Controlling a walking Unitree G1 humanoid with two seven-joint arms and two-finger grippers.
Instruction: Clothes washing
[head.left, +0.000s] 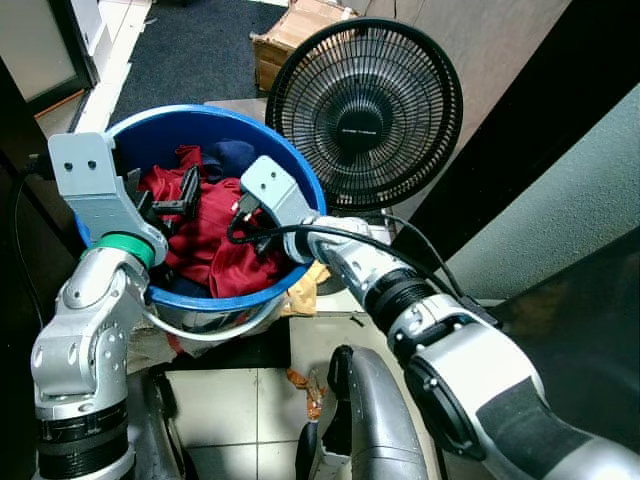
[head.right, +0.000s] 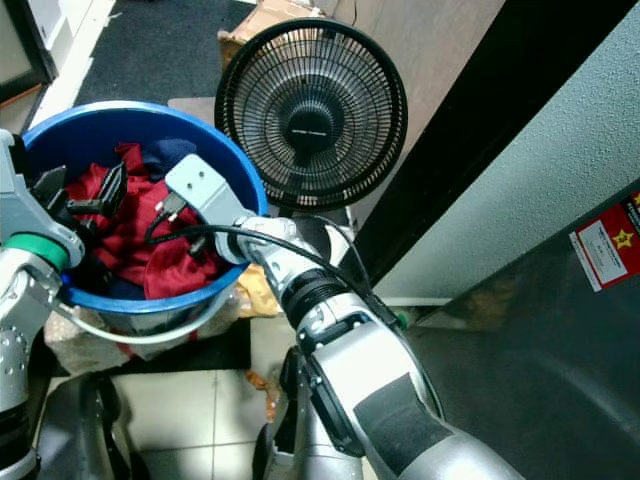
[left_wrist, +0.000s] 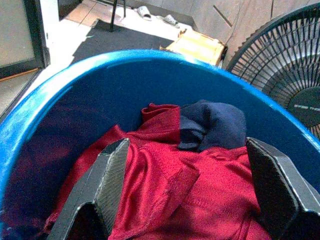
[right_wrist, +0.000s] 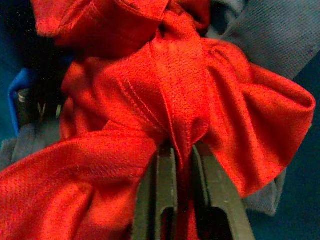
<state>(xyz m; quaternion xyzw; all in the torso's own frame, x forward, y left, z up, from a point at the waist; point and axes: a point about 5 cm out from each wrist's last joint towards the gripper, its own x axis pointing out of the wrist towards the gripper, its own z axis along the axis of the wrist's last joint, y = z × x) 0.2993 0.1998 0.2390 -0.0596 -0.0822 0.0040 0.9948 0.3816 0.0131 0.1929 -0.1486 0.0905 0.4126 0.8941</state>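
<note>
A round blue laundry basket stands in front of me, holding a red garment and a dark navy one. My right gripper reaches down into the basket and is shut on a fold of the red garment. My left gripper hangs over the basket's left side, open, its two black fingers spread above the red cloth without touching it. The navy garment lies just beyond them.
A black floor fan stands right behind the basket, close to my right arm. A cardboard box sits on a dark mat further back. A dark wall edge runs along the right. Pale floor tiles lie below the basket.
</note>
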